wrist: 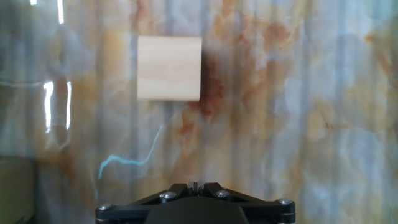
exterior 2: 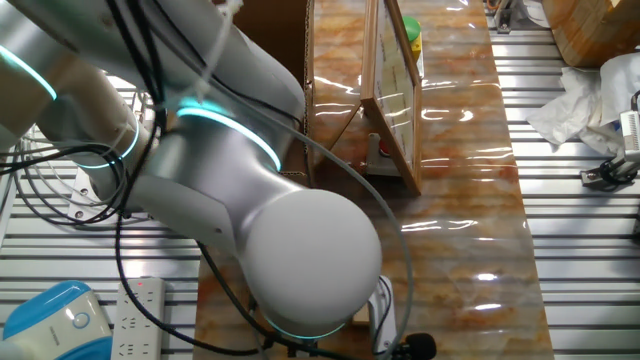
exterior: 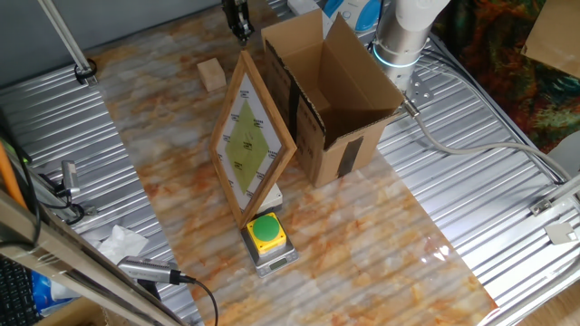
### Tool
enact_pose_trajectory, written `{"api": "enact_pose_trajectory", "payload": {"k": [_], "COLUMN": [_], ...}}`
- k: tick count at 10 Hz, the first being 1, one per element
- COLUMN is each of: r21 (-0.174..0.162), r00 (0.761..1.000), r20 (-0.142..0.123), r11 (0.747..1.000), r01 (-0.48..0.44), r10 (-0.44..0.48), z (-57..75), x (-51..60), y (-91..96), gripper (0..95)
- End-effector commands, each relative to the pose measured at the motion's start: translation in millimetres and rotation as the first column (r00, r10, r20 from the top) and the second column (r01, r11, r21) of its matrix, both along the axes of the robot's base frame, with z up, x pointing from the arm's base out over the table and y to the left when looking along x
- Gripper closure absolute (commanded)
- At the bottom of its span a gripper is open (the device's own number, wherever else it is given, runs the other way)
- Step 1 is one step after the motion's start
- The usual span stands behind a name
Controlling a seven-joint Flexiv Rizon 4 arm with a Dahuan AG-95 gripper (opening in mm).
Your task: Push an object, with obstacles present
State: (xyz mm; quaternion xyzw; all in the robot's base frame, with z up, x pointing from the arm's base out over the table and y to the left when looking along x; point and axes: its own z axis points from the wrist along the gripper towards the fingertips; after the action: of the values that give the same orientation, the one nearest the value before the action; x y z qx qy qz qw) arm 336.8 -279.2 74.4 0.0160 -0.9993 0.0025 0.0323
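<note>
The object, a small plain tan wooden cube (exterior: pixel 212 74) (wrist: pixel 169 67), lies on the marbled tabletop (exterior: pixel 362 244) at the far left. My gripper (exterior: pixel 241 36) (wrist: pixel 194 185) hangs above the table just right of the cube and apart from it. Its jaws are shut with nothing between them. In the hand view the cube lies ahead and slightly left of the fingertips. The obstacles stand nearer: an open cardboard box (exterior: pixel 331 91), a wooden-framed white board (exterior: pixel 249 140) with a yellow-green diamond, and a yellow-and-green push-button (exterior: pixel 265 231) on a grey base.
Ribbed metal surfaces (exterior: pixel 507 208) flank the marbled top on both sides. Crumpled white paper (exterior: pixel 122 243) and cables lie at the left. In the other fixed view my arm (exterior 2: pixel 250 200) fills much of the left half of the picture, with the board (exterior 2: pixel 395 90) seen edge-on.
</note>
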Motion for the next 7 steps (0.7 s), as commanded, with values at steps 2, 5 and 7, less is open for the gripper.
{"api": "enact_pose_trajectory", "payload": {"k": [2,5,7], "r21": [0.006,0.008,0.006], "r00": [1.0,1.0,1.0], "r20": [0.002,0.002,0.003], "r11": [1.0,1.0,1.0], "r01": [-0.014,-0.016,-0.018], "r10": [0.014,0.016,0.018], "z": [-4.5,-11.8,-14.3], "x": [4.6,9.5,10.9], "y": [0.8,0.7,0.7], "gripper": [95.0,95.0,95.0]}}
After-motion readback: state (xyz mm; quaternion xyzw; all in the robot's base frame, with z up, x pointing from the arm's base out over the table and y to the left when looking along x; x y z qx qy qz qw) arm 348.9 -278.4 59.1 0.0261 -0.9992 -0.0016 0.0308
